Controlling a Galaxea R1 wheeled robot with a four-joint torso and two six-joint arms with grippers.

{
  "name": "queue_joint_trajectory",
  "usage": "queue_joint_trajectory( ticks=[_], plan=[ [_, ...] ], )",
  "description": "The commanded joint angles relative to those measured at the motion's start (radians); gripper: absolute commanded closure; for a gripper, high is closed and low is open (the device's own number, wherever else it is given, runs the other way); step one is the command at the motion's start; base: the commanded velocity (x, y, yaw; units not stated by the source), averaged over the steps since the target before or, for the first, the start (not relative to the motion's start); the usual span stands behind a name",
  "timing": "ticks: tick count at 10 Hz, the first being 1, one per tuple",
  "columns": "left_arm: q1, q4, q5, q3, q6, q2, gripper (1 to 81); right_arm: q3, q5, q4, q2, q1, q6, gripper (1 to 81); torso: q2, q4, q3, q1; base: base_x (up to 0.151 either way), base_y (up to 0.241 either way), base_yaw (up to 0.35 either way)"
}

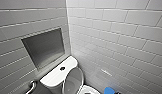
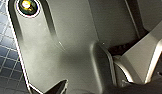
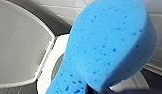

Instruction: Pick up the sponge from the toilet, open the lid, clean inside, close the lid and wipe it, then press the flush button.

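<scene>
Item one, sponge: bright blue and porous with a rounded end. I log it as gripped by the right tool, a dark sliver at the sponge's lower end, and the sponge rests on no surface. In the head view the sponge sits at the lower edge, just to the right of the bowl. Item two, toilet: white and glossy, set into the corner where two walls meet. A dark round flush button sits on the flat top of its tank. Item three, lid: raised and standing against the tank, its greyish hollow underside facing the bowl. In the right wrist view that lid stands beside the sponge, with the white bowl rim between them and partly behind the sponge. Item four, left tool: I cannot tell whether it is open or closed. Its wrist view gives me the robot's own dark plate over a floor of small dark square tiles. Item five, surroundings: pale oblong wall tiles, a grey rectangular niche sunk into the left wall above the tank, and a chrome fitting low beside the toilet.
</scene>
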Motion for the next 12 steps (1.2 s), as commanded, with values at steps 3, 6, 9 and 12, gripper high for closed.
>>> queue_joint_trajectory(
  ticks=[3, 6, 9, 12],
  plan=[
    [-0.010, -0.023, 0.066, 0.002, -0.004, -0.001, 1.0, -0.191, -0.139, -0.004, 0.184, 0.202, -0.001, 81.1, 0.001, 0.000, 0.000, 0.001, 0.000, 0.000, 0.000],
    [-0.007, -0.025, 0.064, 0.002, -0.004, 0.003, 1.0, -0.280, -0.163, -0.017, 0.285, 0.230, -0.001, 81.1, -0.099, 0.000, -0.067, 0.066, 0.000, 0.000, 0.000],
    [-0.006, -0.025, 0.064, 0.002, -0.004, 0.006, 1.0, -0.194, -0.163, -0.014, 0.259, 0.265, -0.001, 81.1, -0.132, 0.000, -0.131, 0.086, 0.000, 0.000, 0.000],
    [-0.006, -0.025, 0.064, 0.002, -0.004, 0.010, 1.0, -0.140, -0.162, -0.006, 0.234, 0.283, 0.000, 81.1, -0.238, 0.000, -0.134, 0.153, 0.000, 0.000, 0.000]
  ],
)
